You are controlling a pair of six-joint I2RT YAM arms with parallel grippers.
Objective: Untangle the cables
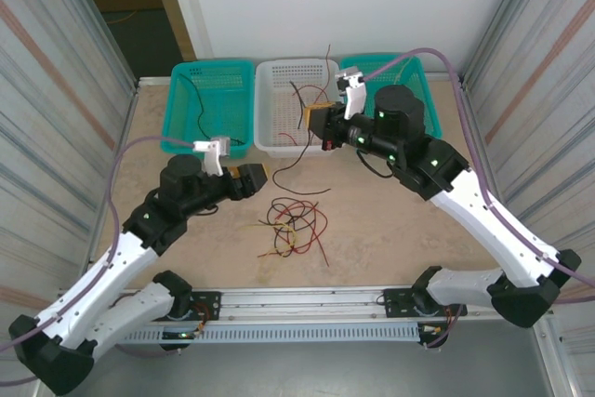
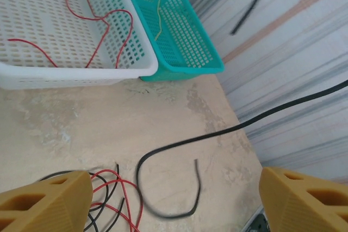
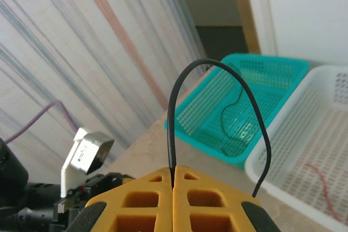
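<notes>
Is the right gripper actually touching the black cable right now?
Touching. Right wrist view: the right gripper is shut on the black cable, which arcs up out of the pinch.

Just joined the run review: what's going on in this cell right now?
Two arms are working through a cable tangle. The right hand is shut on a black cable, holding it by the white basket. The left hand is open and hovers beside the tangle of red, black and yellowish cables on the table. A red cable lies in the white basket and a second black cable in the left teal basket.
</notes>
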